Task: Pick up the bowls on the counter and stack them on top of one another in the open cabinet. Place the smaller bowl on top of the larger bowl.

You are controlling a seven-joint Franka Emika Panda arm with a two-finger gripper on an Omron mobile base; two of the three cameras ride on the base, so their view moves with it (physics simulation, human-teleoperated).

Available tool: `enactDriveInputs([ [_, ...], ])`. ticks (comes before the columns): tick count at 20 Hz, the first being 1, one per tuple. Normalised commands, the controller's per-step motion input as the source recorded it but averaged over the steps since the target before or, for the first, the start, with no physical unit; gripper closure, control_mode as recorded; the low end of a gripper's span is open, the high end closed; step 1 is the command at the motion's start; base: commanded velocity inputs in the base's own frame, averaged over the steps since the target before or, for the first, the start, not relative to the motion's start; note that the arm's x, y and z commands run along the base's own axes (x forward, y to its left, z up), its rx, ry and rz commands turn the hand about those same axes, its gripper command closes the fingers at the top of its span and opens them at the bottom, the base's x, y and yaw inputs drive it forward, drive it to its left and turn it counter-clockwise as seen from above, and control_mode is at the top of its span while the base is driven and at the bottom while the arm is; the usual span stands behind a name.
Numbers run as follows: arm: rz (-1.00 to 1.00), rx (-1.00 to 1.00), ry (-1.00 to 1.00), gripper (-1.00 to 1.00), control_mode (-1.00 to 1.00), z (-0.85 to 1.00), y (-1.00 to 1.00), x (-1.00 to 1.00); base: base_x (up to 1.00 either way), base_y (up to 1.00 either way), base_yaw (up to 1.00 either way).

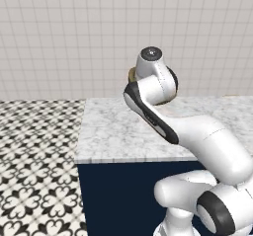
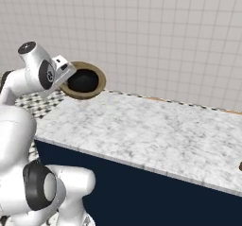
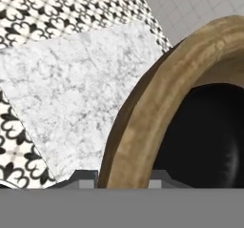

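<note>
The larger tan wooden bowl (image 2: 96, 89) hangs tilted in the air over the far left corner of the marble counter (image 2: 142, 130). My gripper (image 2: 66, 74) is shut on its rim. In the hand view the thick tan rim (image 3: 143, 122) runs between my two fingertips, one on each side, with the marble counter (image 3: 71, 88) below. The bowl's inside (image 3: 205, 141) looks glossy black; I cannot tell whether that is the smaller bowl or the tan bowl's own lining. In the left base view my arm hides all but a sliver of the tan bowl (image 1: 131, 73). The cabinet is out of view.
The counter (image 1: 123, 131) ends at its left edge over a black-and-white patterned floor (image 1: 34, 151). A white tiled wall (image 2: 165, 36) stands right behind it. A small dark thing (image 2: 240, 166) is cut off at the counter's right end.
</note>
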Motion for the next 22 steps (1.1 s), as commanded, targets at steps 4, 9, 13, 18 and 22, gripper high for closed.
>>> enactDriveInputs([
  [4,0.03,0.03,0.0,1.0,-1.0,0.05,-0.08,-0.78,0.0,0.0,0.0],
  [9,0.13,-0.06,-0.13,1.0,-1.0,-0.36,-0.05,-0.86,0.0,0.0,0.0],
  [13,0.04,0.0,0.0,1.0,-1.0,0.16,-0.03,-0.72,0.0,0.0,0.0],
  [18,0.01,0.0,0.0,1.0,1.0,0.01,0.0,-0.12,-0.68,0.44,0.18],
  [22,0.0,0.0,0.0,1.0,1.0,0.0,0.0,0.0,-0.39,1.0,0.52],
])
